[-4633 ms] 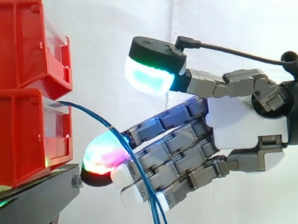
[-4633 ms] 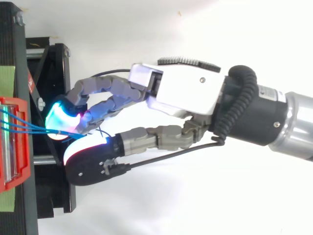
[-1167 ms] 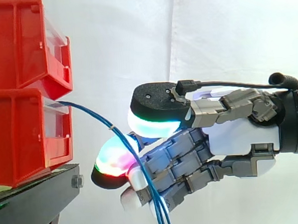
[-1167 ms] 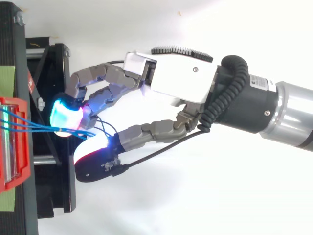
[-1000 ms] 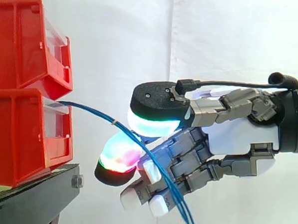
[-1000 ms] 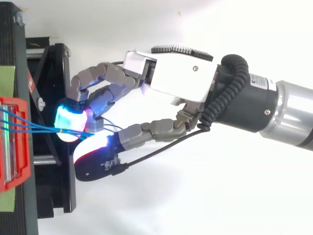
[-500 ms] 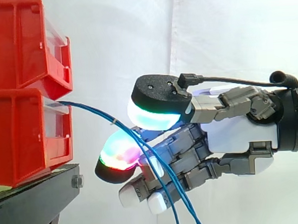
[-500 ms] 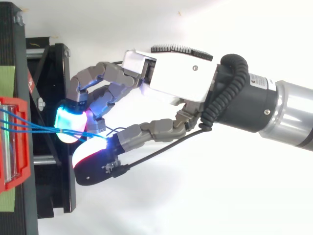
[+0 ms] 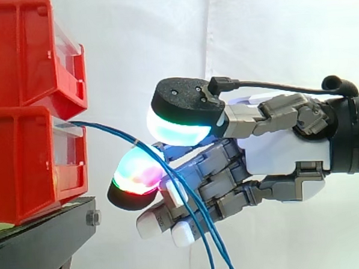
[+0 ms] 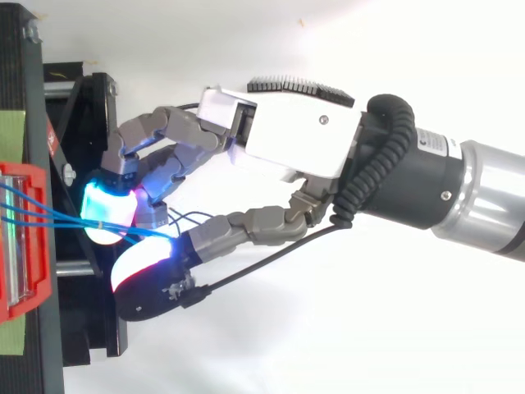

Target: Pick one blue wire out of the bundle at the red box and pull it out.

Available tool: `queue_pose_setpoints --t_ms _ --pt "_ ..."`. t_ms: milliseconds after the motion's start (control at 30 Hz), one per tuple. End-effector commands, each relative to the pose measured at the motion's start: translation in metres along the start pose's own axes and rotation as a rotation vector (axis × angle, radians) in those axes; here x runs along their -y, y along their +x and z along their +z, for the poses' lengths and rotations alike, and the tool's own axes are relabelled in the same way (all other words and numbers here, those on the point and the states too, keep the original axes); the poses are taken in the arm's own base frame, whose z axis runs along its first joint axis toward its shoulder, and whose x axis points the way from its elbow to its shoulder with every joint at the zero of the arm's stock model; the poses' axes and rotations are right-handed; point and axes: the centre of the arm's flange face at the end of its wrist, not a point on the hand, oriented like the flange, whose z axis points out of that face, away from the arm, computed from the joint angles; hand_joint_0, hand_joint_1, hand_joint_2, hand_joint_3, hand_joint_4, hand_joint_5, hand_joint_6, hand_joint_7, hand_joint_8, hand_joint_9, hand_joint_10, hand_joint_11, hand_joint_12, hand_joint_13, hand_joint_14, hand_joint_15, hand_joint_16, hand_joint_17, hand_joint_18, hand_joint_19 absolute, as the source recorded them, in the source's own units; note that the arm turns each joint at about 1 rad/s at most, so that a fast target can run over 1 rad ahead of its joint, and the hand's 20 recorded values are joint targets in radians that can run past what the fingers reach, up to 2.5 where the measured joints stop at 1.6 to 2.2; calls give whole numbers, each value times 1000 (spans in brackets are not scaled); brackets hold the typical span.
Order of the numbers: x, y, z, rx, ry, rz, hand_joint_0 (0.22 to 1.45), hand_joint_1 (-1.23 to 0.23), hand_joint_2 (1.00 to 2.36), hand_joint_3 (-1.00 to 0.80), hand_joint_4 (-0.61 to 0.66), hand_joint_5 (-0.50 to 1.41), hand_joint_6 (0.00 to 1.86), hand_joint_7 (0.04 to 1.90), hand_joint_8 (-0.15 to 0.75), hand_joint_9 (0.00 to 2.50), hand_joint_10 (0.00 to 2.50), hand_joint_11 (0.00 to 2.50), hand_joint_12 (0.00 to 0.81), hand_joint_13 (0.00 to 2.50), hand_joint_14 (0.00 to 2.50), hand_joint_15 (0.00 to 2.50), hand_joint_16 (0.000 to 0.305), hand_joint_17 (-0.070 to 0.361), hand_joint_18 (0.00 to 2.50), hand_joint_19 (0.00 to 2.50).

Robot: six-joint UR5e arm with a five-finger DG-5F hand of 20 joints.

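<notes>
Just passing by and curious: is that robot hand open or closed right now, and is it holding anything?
Hand: partly open, fingers half curled, holding nothing, the blue wires hanging loose.

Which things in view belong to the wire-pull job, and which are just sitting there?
In the job:
blue wires, running out of the lower bin
lower red bin
robot hand, partly open by the wires

Just there:
upper red bin
black stand
white curtain
</notes>
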Motion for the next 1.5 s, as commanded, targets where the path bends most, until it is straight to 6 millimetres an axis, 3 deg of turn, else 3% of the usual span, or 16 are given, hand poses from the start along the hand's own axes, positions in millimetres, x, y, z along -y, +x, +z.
queue_pose_setpoints --t_ms 0,100,233,300,833,1300,1467 --pt "0 2 0 -1 0 -4 580 -771 1004 -460 286 -129 749 896 367 936 5 909 413 754 11 413 48 107 720 500" --pt "-2 5 -1 -3 -5 -4 582 -764 1005 -446 290 -127 746 894 363 924 6 859 412 756 11 409 47 107 720 508" --pt "11 16 4 5 -9 -3 583 -733 1005 -442 302 -120 711 935 363 915 9 826 410 757 12 407 47 107 722 507" --pt "6 17 7 8 -29 7 582 -727 1005 -435 306 -118 704 941 363 912 11 822 410 762 12 405 47 107 723 513" --pt "0 7 14 29 -38 14 608 -703 1011 -352 281 -112 673 1017 366 926 10 813 410 782 12 405 47 105 741 518" --pt "-1 8 14 26 -41 16 601 -705 1012 -325 304 -142 760 844 363 920 10 799 407 785 11 412 47 106 742 521" --pt "0 7 14 21 -38 16 596 -659 1012 -325 312 -117 681 963 356 923 9 788 407 781 12 413 47 106 731 523"
